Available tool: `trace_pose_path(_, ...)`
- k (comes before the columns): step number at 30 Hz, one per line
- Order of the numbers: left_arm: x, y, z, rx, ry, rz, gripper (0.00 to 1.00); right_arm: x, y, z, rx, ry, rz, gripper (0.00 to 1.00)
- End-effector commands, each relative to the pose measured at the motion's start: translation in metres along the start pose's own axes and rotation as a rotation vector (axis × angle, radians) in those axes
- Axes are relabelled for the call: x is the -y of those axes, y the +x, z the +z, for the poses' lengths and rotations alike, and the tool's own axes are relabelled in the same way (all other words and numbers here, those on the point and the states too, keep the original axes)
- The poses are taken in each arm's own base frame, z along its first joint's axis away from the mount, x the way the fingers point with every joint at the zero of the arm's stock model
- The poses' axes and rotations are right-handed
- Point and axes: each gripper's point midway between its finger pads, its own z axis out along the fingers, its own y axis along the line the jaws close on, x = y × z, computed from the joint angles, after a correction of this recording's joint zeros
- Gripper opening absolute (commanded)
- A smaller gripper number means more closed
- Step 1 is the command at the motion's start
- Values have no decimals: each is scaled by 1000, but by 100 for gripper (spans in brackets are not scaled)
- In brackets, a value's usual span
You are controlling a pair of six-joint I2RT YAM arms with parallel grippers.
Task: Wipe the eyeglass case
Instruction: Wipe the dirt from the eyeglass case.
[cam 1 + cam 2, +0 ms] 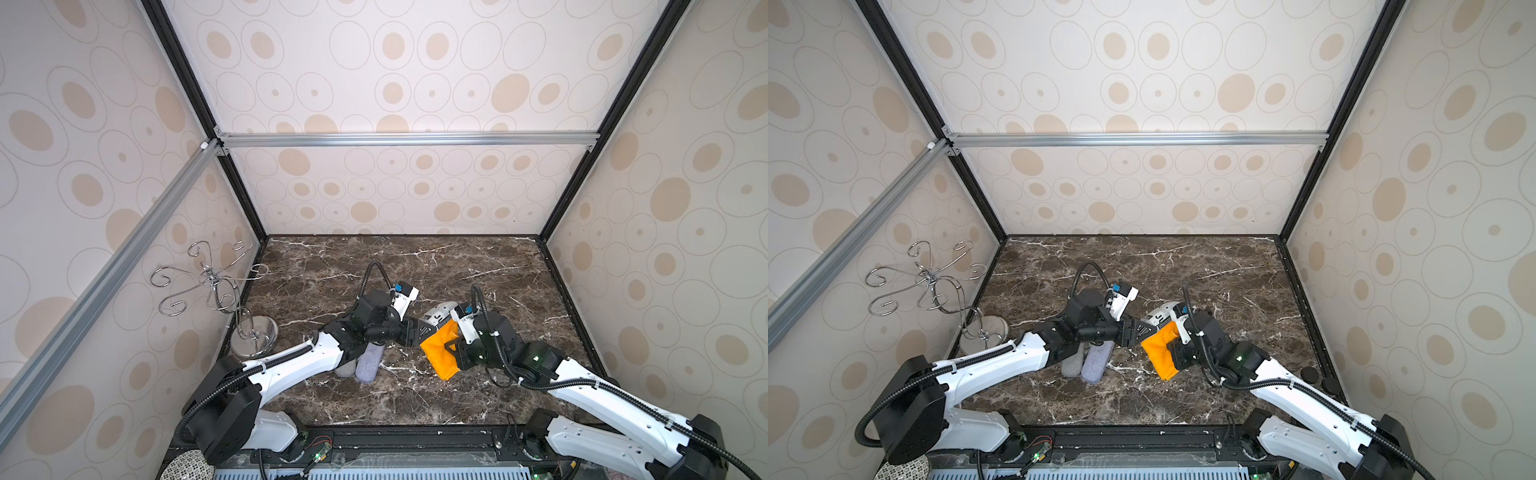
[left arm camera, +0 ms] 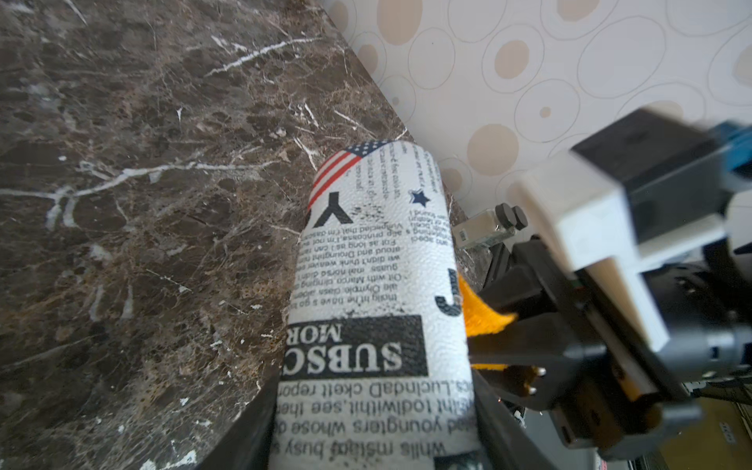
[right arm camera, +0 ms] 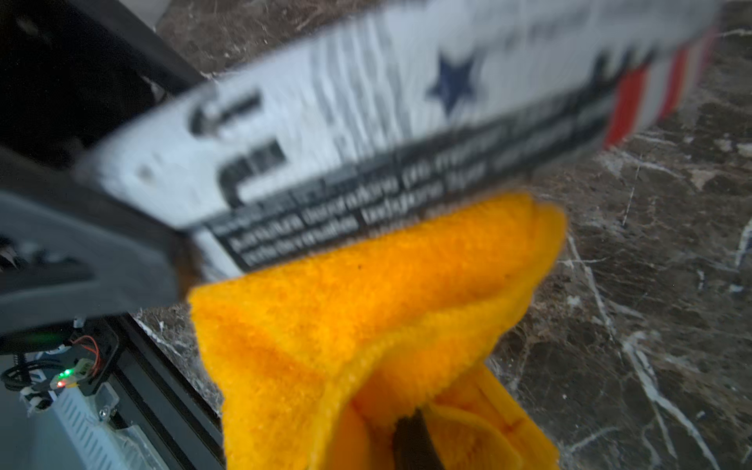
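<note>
The eyeglass case (image 1: 438, 314) (image 1: 1158, 316) is white with newspaper print and a flag corner. It is held off the marble table, near its middle, in both top views. My left gripper (image 1: 419, 330) (image 2: 374, 411) is shut on one end of it, with a black finger on each side of the case (image 2: 374, 276). My right gripper (image 1: 452, 348) (image 3: 411, 441) is shut on a folded orange cloth (image 1: 438, 353) (image 3: 366, 309). The cloth's top edge touches the long side of the case (image 3: 366, 101). The right fingers are mostly buried in the cloth.
Two grey felt pouches (image 1: 368, 363) lie on the table under my left forearm. A chrome hook stand (image 1: 220, 291) rises at the left wall. Two small clear bottles with black caps (image 2: 484, 228) stand by the right wall. Patterned walls enclose three sides.
</note>
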Motion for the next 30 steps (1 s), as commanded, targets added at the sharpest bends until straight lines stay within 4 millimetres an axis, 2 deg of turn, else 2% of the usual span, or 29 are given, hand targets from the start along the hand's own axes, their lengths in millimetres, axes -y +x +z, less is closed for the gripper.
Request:
trace_pose_path(1,15,-6,-4,1,62,54,50,-3,-23,-10,138,-11,31,0)
trace_pose_path(8,22,6,-8,-40,109,56,50,48,-30,-27,189,192,140,0)
trace_pose_path(10,20,8,-9,-43,98,62,50,54,-31,-30,190,205,152,0)
trace_pose_path(12,21,7,-10,-41,95,70,50,47,-32,-30,170,172,127,0)
trace_pose_path(17,24,0,-5,-33,112,74,51,3,-23,-16,108,-64,71,0)
trace_pose_path(20,21,-1,0,-39,105,76,50,-21,-20,-16,118,-145,11,0)
trace_pose_path(22,18,1,1,-39,95,81,50,-33,-17,-16,116,-205,-5,0)
trace_pose_path(24,18,4,1,-39,108,79,51,-35,-13,-15,100,-221,3,0)
trace_pose_path(26,19,10,1,-51,131,69,50,-22,-12,-10,100,-151,27,0)
trace_pose_path(30,15,20,-4,-53,117,72,50,21,-15,-12,156,79,90,0)
